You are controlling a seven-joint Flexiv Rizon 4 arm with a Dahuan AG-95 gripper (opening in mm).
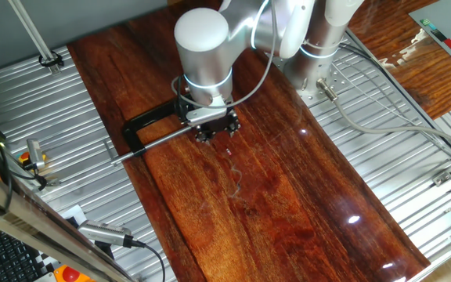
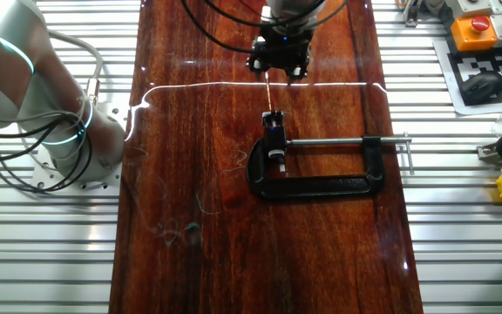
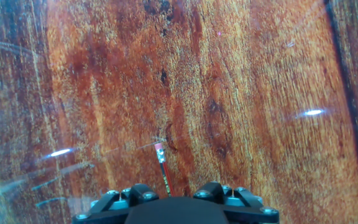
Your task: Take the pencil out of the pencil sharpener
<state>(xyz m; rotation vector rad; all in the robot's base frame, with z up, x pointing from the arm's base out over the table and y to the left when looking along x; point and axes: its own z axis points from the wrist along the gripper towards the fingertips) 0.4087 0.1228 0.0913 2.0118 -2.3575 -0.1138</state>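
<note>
Above the dark wooden desk [image 2: 338, 262], the claw [image 2: 278, 68] hung over the far end of the pencil [image 2: 268, 92] when I captured these frames from my remote station. From the other fixed view, the thin pencil ran from beneath the claw down to the pencil sharpener [image 2: 274, 133], which sat gripped in the jaws of a black C-clamp [image 2: 321, 170] lying flat on the desk. I could not tell from that view whether the pencil's tip was inside the sharpener or just clear of it. On the hand view, the red pencil [image 3: 163, 171] with its pale eraser end emerged between the two fingers [image 3: 219, 193], and the claw was open, not pinching it. From one fixed view, the arm's pale wrist [image 1: 203, 47] blocked most of the claw [image 1: 214, 129], with the clamp's screw rod [image 1: 151, 145] reaching out toward the ribbed metal surface [image 1: 45, 133] beside the desk.
</note>
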